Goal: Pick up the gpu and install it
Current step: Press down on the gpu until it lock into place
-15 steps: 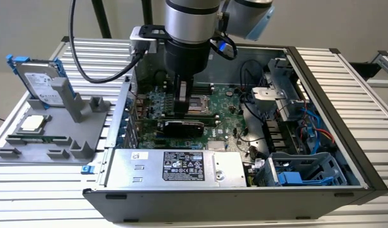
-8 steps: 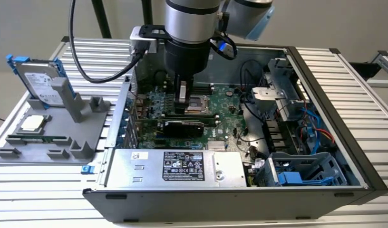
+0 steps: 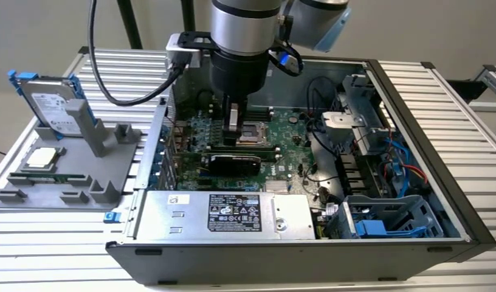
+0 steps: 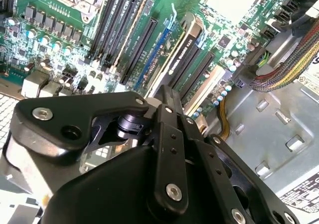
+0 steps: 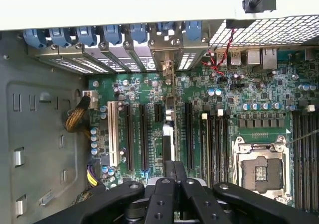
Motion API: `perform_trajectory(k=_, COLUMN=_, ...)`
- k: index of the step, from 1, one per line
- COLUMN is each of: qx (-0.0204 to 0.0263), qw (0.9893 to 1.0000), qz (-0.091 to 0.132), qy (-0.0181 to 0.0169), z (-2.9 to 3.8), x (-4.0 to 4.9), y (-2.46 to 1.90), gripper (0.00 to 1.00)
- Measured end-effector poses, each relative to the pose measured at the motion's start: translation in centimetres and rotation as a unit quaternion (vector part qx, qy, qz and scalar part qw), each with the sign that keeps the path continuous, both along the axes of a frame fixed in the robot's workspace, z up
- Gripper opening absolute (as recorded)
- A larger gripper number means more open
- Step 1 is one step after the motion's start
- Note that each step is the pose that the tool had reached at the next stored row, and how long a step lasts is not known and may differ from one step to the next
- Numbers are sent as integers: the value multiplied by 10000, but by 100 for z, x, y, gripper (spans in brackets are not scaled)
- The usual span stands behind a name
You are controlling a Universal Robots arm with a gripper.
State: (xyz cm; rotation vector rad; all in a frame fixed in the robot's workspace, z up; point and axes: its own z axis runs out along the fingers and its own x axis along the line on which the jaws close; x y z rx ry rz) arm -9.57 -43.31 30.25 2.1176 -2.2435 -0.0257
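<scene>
Nearest the exterior camera, a silver power supply (image 3: 231, 213) is lying along the front wall of the open computer case (image 3: 442, 152). Just behind it inside the case, the motherboard (image 3: 293, 158) is lying flat on the case floor. The gpu (image 3: 236, 163) is standing on edge in one of the motherboard's long slots, its black cooler facing the power supply. In the first wrist view the gpu (image 5: 168, 134) is showing edge-on, running from the gripper toward the row of rear brackets on the case wall. In the second wrist view it (image 4: 185, 40) is sitting between empty black slots.

Directly over the gpu, the gripper (image 3: 231, 143) is hanging down into the case. Its two black fingers are pressing together, as both wrist views show (image 5: 174, 167) (image 4: 167, 92). I cannot tell whether the tips are touching the card's upper edge. Just beyond the gripper, the empty processor socket (image 3: 252, 132) is sitting on the motherboard.

Outside the case, on the exterior view's left, a grey holder tray (image 3: 37, 194) is carrying a hard drive (image 3: 53, 109) that is standing upright.
</scene>
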Motion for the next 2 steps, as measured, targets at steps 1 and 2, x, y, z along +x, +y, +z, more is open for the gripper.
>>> perform_trajectory(k=1, qx=0, qw=10000, qz=0, qy=0, z=0, x=0, y=0, gripper=0)
perform_trajectory(k=2, qx=0, qw=10000, qz=0, qy=0, z=0, x=0, y=1, gripper=0)
